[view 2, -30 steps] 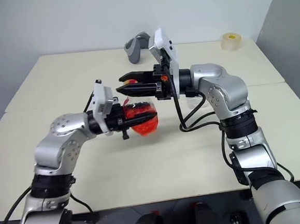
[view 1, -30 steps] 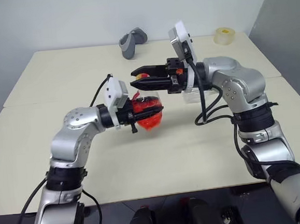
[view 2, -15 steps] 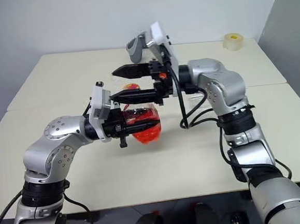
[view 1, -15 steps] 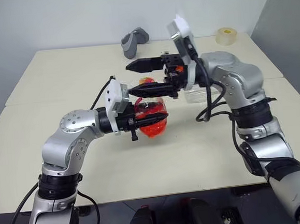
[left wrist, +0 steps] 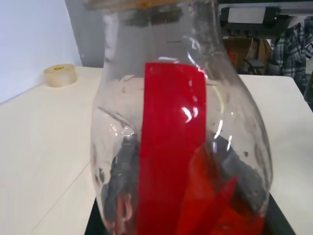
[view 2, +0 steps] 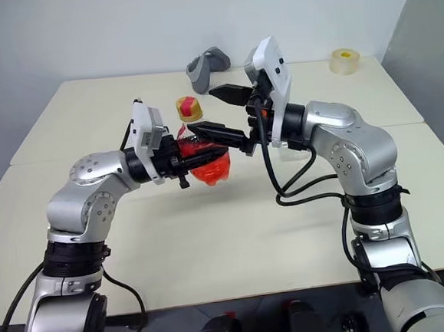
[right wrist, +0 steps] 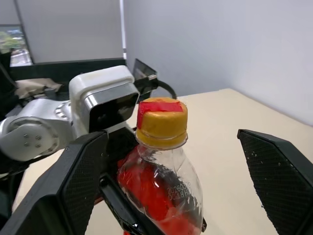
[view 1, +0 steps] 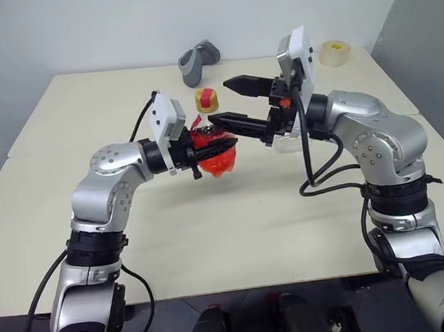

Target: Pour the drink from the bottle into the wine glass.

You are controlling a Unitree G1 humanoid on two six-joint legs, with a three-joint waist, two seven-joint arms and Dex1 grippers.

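My left gripper (view 1: 219,145) is shut on the bottle (view 1: 211,145), holding it upright above the table. The bottle is clear and rounded, with the red drink (view 1: 216,163) low in its body. Its red-and-yellow cap (view 1: 206,99) is on the neck. My right gripper (view 1: 218,102) is open wide and points at the bottle's top. In the right wrist view the cap (right wrist: 161,122) stands between the spread fingers (right wrist: 73,191), touching neither. The wine glass (view 1: 284,143) is a clear shape on the table, mostly hidden behind my right arm.
A grey curved object (view 1: 197,62) lies at the back of the cream table (view 1: 235,234). A roll of clear tape (view 1: 332,53) sits at the far right corner. A seam runs across the table under the arms.
My right gripper has opened wide and drawn back to the right, off the cap. My left gripper has carried the bottle forward and a little higher.
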